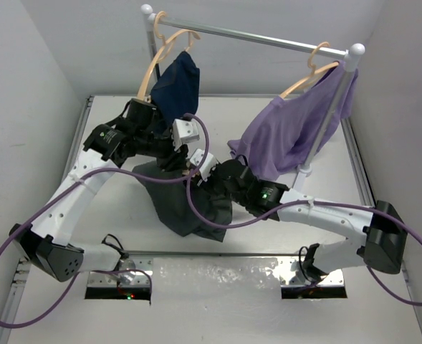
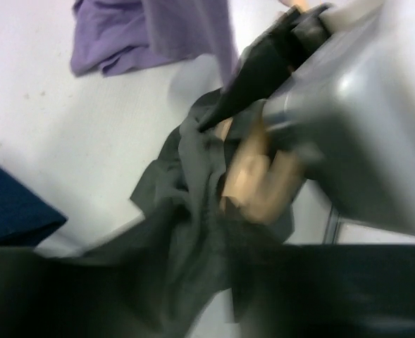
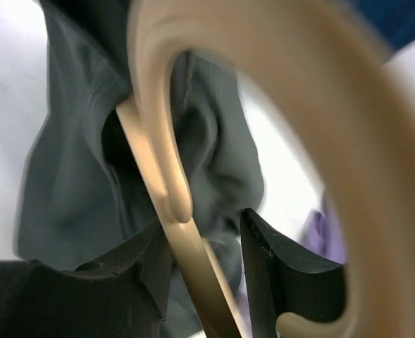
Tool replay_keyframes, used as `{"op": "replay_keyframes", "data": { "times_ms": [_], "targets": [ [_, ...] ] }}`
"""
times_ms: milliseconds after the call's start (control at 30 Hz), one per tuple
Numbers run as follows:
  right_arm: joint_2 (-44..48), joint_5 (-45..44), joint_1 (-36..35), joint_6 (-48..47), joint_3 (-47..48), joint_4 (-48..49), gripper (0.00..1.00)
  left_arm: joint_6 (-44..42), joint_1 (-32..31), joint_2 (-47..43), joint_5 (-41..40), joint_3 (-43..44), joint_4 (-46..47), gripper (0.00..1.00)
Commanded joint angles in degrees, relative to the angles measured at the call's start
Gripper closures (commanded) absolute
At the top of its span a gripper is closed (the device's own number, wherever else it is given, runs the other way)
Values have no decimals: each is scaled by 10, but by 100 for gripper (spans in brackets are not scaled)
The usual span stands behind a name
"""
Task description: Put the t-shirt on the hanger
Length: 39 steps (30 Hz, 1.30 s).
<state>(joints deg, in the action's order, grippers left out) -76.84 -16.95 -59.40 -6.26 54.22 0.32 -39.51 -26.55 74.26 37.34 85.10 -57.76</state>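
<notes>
The charcoal t-shirt (image 1: 189, 211) lies bunched on the table between my two arms, its upper part lifted. My left gripper (image 1: 178, 159) is at the shirt's top edge. In the left wrist view the dark fabric (image 2: 186, 183) runs into its blurred jaws (image 2: 221, 282), which are slightly open. My right gripper (image 1: 200, 172) is right beside it and holds the tan hanger (image 2: 253, 176). In the right wrist view the hanger's neck (image 3: 158, 141) stands between the fingers (image 3: 200, 243), against the left one, with the hook looping close to the camera and the t-shirt (image 3: 73, 176) behind.
A clothes rack rail (image 1: 253, 34) spans the back. A navy garment (image 1: 176, 84) hangs at its left on a tan hanger (image 1: 157, 61). A lilac shirt (image 1: 289, 132) hangs at the right, close behind my right arm. White walls enclose the table.
</notes>
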Motion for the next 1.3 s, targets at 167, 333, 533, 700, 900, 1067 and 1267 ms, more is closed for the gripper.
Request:
{"op": "replay_keyframes", "data": {
  "times_ms": [167, 333, 533, 700, 900, 1067, 1267],
  "targets": [
    [-8, 119, -3, 39, -89, 214, 100, -37, 0, -23, -133, -14, -5, 30],
    [-51, 146, -2, 84, -96, 251, 100, -57, 52, -60, -113, 8, -6, 8],
    [-69, 155, -2, 92, -90, 246, 100, -192, 107, -93, -59, -24, -134, 7],
    [-67, 164, -1, 87, -86, 237, 100, -261, 115, -133, -50, -125, -134, 5],
    [-67, 167, -1, 74, -69, 219, 100, -216, 110, -122, -61, -223, 10, 4],
    [-56, 180, -1, 67, -67, 217, 100, -218, 108, -88, -73, -244, 26, 21],
    [-50, 178, 0, 66, -67, 223, 100, -232, 108, -97, -34, -284, 20, 50]
  ]
}}
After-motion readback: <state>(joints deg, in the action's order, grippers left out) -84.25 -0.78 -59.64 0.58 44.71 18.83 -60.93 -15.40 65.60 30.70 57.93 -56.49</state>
